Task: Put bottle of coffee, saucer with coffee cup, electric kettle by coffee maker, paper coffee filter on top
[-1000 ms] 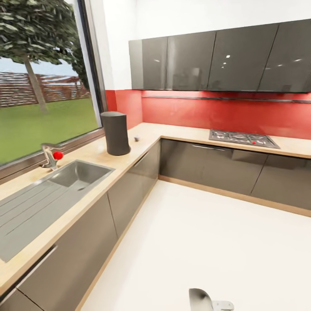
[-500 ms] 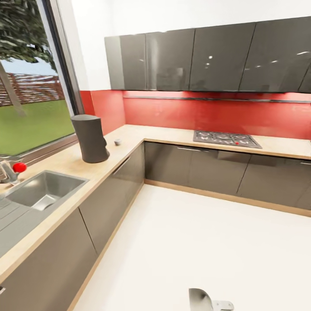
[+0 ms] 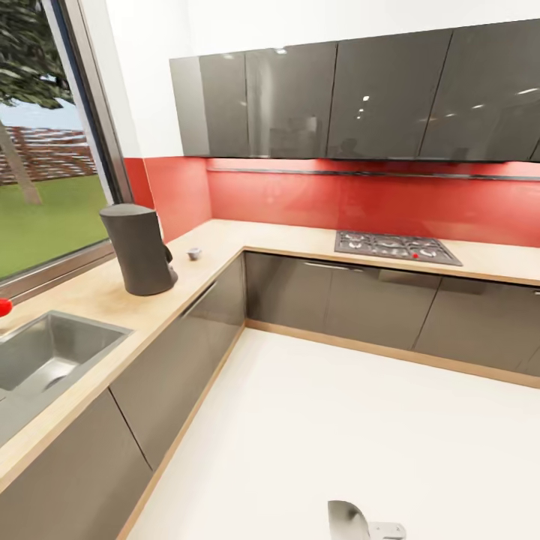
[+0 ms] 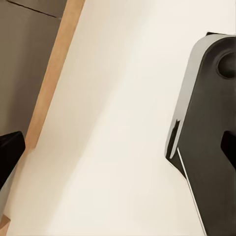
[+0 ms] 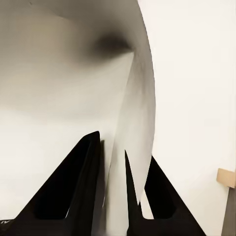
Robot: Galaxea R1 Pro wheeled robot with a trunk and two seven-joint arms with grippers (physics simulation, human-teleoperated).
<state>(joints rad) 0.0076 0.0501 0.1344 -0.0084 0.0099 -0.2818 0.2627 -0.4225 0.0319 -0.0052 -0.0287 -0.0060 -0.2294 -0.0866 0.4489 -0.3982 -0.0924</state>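
The coffee maker (image 3: pixel 139 250), a dark grey tapered cylinder, stands on the wooden countertop (image 3: pixel 90 296) below the window, between the sink and the corner. My right gripper (image 5: pixel 114 172) is shut on a thin white curved sheet, the paper coffee filter (image 5: pixel 132 113), which rises from between the black fingers (image 5: pixel 81 187) above the pale floor. My left gripper (image 4: pixel 118 152) hangs open over the floor, with a black fingertip (image 4: pixel 9 152) at each side edge of the picture. The bottle, saucer and kettle are out of view.
The small grey cup (image 3: pixel 194 253) lies on the counter near the coffee maker. A steel sink (image 3: pixel 41 356) is set in the counter at the left. A gas hob (image 3: pixel 394 247) sits on the back counter under dark wall cabinets (image 3: pixel 337 101). White floor (image 3: pixel 337 435) spreads between the cabinet runs.
The head camera has turned right, so the sink, the tap and the coffee maker have slid towards the left of the picture. Nothing on the counter has moved.
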